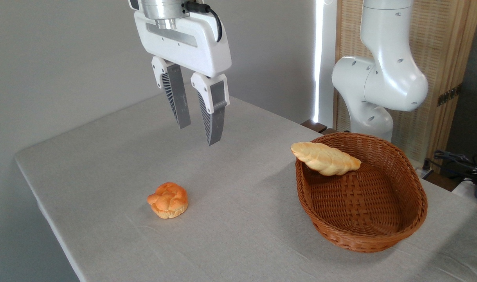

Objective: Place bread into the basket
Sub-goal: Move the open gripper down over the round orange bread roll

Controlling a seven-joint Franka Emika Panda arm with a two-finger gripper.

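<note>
Empty, parted gripper (199, 135) hangs above one bun (168, 200); one basket (379, 235) holds one braided loaf (325, 158).

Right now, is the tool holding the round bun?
No. The tool hangs open and empty above the table, while the round bun lies on the cloth below it, untouched.

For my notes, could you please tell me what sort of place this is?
Probably a robot lab or test room: a white robot arm stands behind a cloth-covered table, and cables lie beside a slatted wooden screen.
</note>
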